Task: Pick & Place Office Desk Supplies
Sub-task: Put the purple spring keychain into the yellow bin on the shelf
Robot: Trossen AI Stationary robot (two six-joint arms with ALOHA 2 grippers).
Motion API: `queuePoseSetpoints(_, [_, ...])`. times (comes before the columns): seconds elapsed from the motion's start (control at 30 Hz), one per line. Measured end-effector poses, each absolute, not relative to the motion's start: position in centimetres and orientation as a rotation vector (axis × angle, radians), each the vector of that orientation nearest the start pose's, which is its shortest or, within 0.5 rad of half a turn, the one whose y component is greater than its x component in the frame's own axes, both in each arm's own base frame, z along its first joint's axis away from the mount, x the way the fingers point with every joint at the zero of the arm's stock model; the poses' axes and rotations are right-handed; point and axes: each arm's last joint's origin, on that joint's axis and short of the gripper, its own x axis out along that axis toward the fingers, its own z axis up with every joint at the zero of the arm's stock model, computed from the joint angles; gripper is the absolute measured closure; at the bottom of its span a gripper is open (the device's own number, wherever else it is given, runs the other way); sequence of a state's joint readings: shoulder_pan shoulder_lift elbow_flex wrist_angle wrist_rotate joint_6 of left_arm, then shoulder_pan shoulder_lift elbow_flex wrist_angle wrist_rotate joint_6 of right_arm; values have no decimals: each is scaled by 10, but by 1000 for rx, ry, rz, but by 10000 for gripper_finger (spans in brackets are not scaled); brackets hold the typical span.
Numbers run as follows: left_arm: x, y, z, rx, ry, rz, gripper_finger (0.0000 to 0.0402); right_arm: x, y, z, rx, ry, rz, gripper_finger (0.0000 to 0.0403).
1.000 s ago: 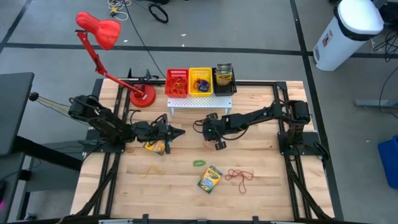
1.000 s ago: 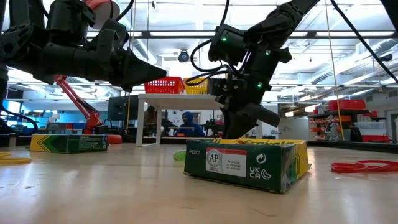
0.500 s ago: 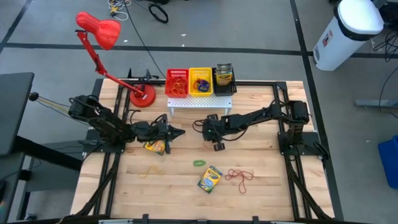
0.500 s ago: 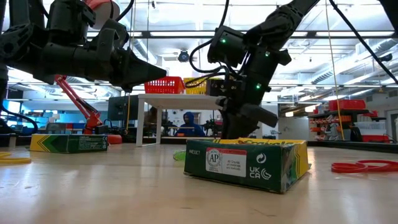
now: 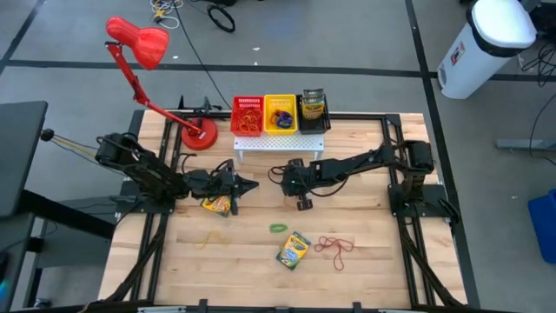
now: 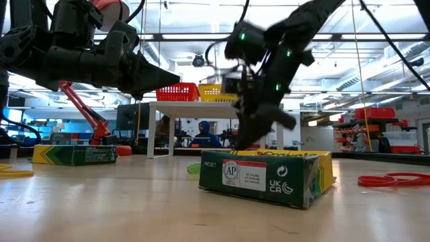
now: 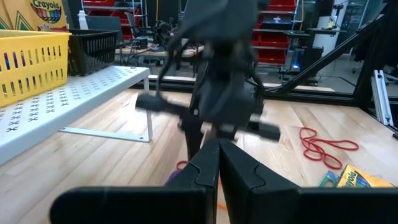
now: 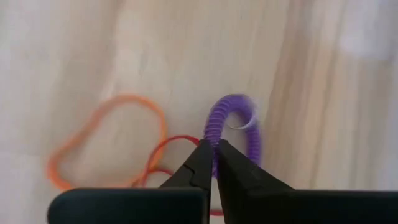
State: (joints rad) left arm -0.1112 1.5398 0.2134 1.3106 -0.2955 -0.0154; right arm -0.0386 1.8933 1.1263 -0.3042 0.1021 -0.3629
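My right gripper (image 8: 213, 152) points down at the middle of the table (image 5: 301, 196), shut on nothing, above a purple coiled band (image 8: 231, 121). An orange rubber band (image 8: 102, 134) and a red one (image 8: 171, 146) lie on the wood right beside it. My left gripper (image 5: 251, 184) is shut on nothing and hovers level to the left of the right gripper, above a crayon box (image 5: 217, 205). A second crayon box (image 5: 294, 249) lies flat nearer the front, between a green band (image 5: 277, 228) and tangled red bands (image 5: 334, 246). My right gripper has its two shut, empty fingertips above one side of the purple coiled band. The fingers come from above, pointing down. The rest of the loop spreads out beyond the tips, over the wood.
A white perforated rack (image 5: 300, 143) stands at the far edge. It carries a red bin (image 5: 248, 114), a yellow bin (image 5: 281, 113) and a black bin (image 5: 313, 108). A red desk lamp (image 5: 139, 43) has its base (image 5: 199, 136) left of the rack. A yellowish band (image 5: 208, 236) lies front left.
My right gripper has shifted a little toward the table's left and shows blurred in the low view. The left arm has kept still.
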Motion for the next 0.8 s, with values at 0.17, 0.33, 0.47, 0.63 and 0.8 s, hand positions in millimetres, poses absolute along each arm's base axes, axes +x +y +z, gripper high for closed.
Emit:
queuePoseSetpoints(0.17, [224, -17, 142, -10, 24, 185, 385, 363, -12, 174, -315, 980, 88, 387])
queuePoseSetpoints(0.33, [224, -16, 141, -4, 30, 185, 385, 355, -7, 206, -291, 884, 87, 397])
queuePoseSetpoints(0.47, [224, -17, 141, -4, 32, 184, 385, 348, -7, 228, -263, 814, 60, 399])
queuePoseSetpoints(0.63, [224, -16, 141, -2, 35, 185, 385, 344, -8, 240, -180, 775, 19, 380])
queuePoseSetpoints(0.8, [224, -17, 141, -1, 32, 185, 385, 346, 4, 213, -129, 914, 36, 327])
